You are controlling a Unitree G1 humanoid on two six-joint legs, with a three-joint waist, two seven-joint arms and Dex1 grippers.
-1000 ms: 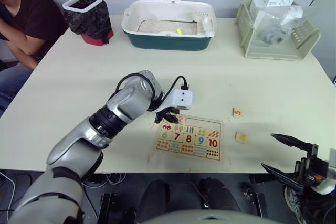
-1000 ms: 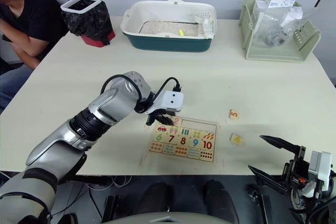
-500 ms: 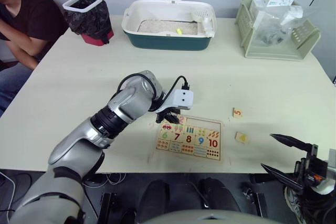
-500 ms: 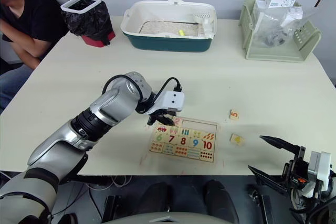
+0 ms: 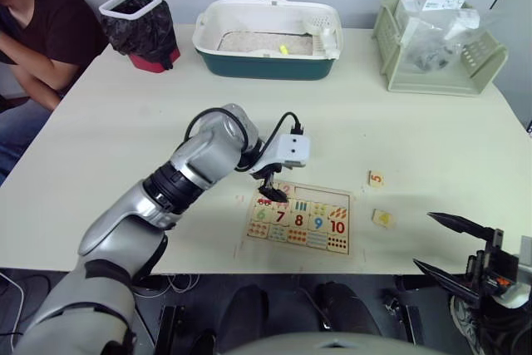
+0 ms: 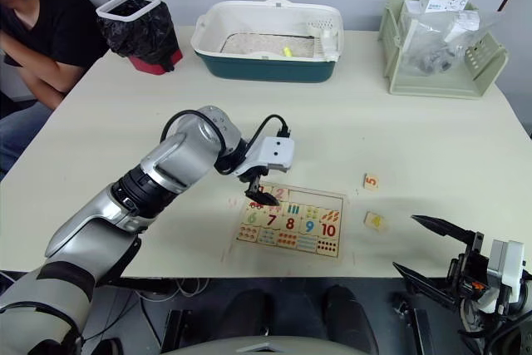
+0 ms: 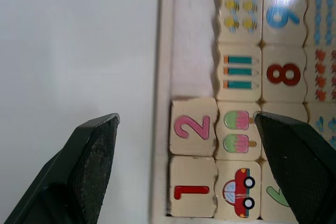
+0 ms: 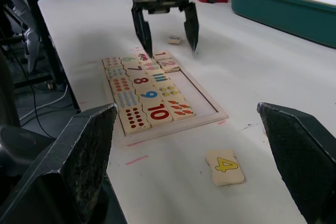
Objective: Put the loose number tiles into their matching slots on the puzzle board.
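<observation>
The puzzle board (image 5: 321, 196) lies near the table's front edge, with tiles 6 to 10 in its lower number row. Tiles 1 (image 7: 192, 190) and 2 (image 7: 192, 126) rest in the top row's slots; the slots beside them (image 7: 191, 51) are bare. My left gripper (image 5: 270, 189) hovers open just above tile 2, with nothing between its fingers. To the right of the board, loose tiles 5 (image 5: 376, 178) and 4 (image 5: 382, 218) lie on the table. Beyond the left gripper lies another small tile (image 8: 175, 40); its digit is unreadable. My right gripper (image 5: 426, 240) is open past the table's front right edge.
A white and teal tray (image 5: 266, 39) stands at the back, a black-bagged bin (image 5: 137, 27) to its left, a green basket (image 5: 436, 39) of packages at the back right. A person (image 5: 33, 31) sits at the far left corner.
My left gripper opened, let tile 2 go into its slot and lifted slightly off the board. The right arm has not moved.
</observation>
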